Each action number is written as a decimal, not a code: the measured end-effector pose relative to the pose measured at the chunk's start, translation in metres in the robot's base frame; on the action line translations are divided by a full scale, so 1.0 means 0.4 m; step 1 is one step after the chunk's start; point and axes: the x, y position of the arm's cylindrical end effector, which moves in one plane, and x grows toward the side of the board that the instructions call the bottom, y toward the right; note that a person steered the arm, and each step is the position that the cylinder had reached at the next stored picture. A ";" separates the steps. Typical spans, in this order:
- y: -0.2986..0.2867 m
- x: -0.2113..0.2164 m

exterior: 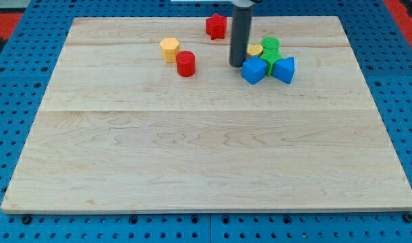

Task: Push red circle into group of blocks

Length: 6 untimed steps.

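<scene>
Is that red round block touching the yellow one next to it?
Cannot tell. In the camera view the red circle sits against the yellow hexagon's lower right edge, with no wood showing between them; they overlap at this angle.

A pale wooden board [206, 148] of joined planks lies on a blue perforated base [17, 121]. Red surface [7, 23] shows at the far corners. Light is even.

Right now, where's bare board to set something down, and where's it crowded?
Free: the whole board below the red circle, plus the top-left corner left of the yellow block. Crowded: the blue, green cluster beside my tip, red block above.
</scene>
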 end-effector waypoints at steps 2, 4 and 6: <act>-0.130 0.143; -0.371 0.041; -0.115 0.001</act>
